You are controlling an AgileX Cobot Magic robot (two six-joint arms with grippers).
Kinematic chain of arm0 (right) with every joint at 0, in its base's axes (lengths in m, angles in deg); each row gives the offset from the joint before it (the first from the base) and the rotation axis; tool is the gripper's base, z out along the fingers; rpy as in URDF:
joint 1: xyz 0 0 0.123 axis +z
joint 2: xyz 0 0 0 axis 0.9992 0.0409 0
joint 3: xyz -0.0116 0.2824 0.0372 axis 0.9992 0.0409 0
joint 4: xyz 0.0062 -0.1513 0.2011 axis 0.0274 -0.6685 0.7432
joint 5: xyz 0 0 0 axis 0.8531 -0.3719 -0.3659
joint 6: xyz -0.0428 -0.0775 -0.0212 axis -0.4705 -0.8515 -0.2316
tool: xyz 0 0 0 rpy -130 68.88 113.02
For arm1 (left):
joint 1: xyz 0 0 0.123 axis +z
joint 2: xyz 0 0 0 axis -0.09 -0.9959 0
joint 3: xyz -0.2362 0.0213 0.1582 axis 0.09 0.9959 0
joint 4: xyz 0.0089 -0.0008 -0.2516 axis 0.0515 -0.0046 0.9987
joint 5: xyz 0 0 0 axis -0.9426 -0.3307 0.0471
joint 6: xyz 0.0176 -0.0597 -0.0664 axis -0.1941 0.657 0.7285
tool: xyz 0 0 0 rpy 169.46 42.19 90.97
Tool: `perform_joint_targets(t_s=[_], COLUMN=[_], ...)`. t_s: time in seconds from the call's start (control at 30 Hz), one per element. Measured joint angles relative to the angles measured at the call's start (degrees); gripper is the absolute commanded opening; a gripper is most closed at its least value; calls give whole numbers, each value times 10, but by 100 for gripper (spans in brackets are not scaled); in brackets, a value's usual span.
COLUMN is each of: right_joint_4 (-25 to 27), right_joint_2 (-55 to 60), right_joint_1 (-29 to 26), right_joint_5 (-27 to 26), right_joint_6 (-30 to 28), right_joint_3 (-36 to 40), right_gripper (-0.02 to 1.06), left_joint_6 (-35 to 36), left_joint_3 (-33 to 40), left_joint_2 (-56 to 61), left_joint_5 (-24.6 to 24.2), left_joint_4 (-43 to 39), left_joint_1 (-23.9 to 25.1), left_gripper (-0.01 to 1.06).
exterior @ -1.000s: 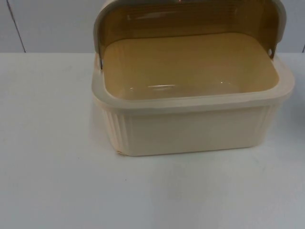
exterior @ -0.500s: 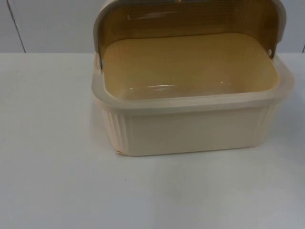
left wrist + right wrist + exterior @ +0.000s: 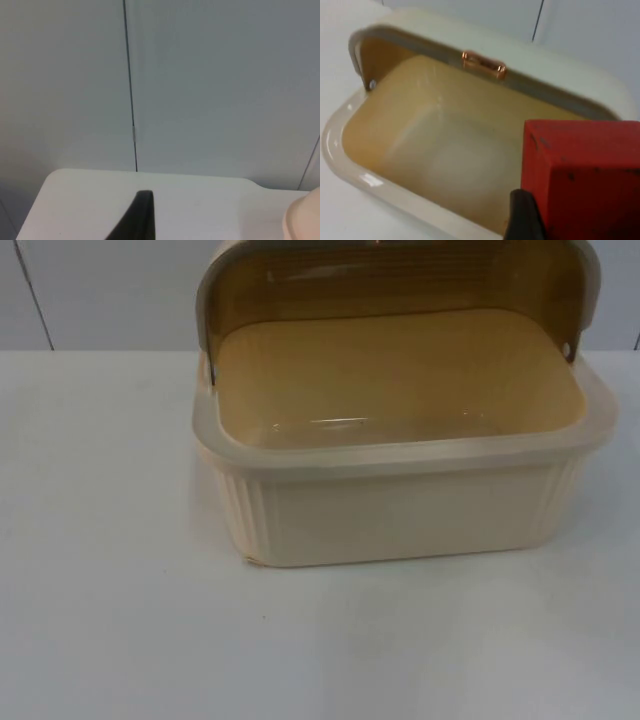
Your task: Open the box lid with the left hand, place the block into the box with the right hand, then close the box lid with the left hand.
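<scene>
The cream box [image 3: 400,510] stands on the white table with its lid [image 3: 400,280] swung up and back, and its tan inside holds nothing. In the right wrist view my right gripper [image 3: 580,222] is shut on a red block [image 3: 585,175], with one black fingertip [image 3: 522,220] against the block's side. The block hangs off to the right of the open box [image 3: 340,150], whose lid [image 3: 420,37] has a copper handle [image 3: 483,64]. A black fingertip [image 3: 137,220] of my left gripper stands over the table's far edge, off to the side of the box's rounded corner [image 3: 305,220].
White table top [image 3: 100,620] spreads out in front of the box and to its left. The grey partition wall [image 3: 100,290] rises right behind the box. Its panel seam [image 3: 131,100] faces the left wrist view.
</scene>
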Motion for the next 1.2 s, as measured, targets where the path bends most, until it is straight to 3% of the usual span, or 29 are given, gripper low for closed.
perform_joint_targets(t_s=[0.2, 0.4, 0.77, 0.9, 0.97, 1.07, 1.13, 1.2], right_joint_4=[5, 6, 8, 8, 9, 9, 9, 10], right_joint_2=[57, 123, 261, 289, 300, 311, 312, 314], right_joint_1=[0, 0, 0, 0, 0, 0, 0, 0], right_joint_5=[-11, -72, -236, -263, -280, -304, -311, -317], right_joint_6=[1, 1, 2, 2, 2, 2, 2, 2], right_joint_3=[1, 24, 34, 34, 34, 34, 34, 34], right_gripper=[0, 0, 0, 1, 8, 29, 31, 50], left_joint_6=[0, 0, 0, 0, 0, 0, 0, 0], left_joint_3=[0, 0, 0, 0, 0, 0, 0, 0], left_joint_2=[0, 0, 0, 0, 0, 0, 0, 0], left_joint_5=[0, 0, 0, 0, 0, 0, -2, -2], left_joint_4=[0, 0, 0, 0, 0, 0, 0, -1], left_joint_1=[0, 0, 0, 0, 0, 0, 0, 0], left_gripper=[105, 105, 105, 105, 105, 105, 105, 105])
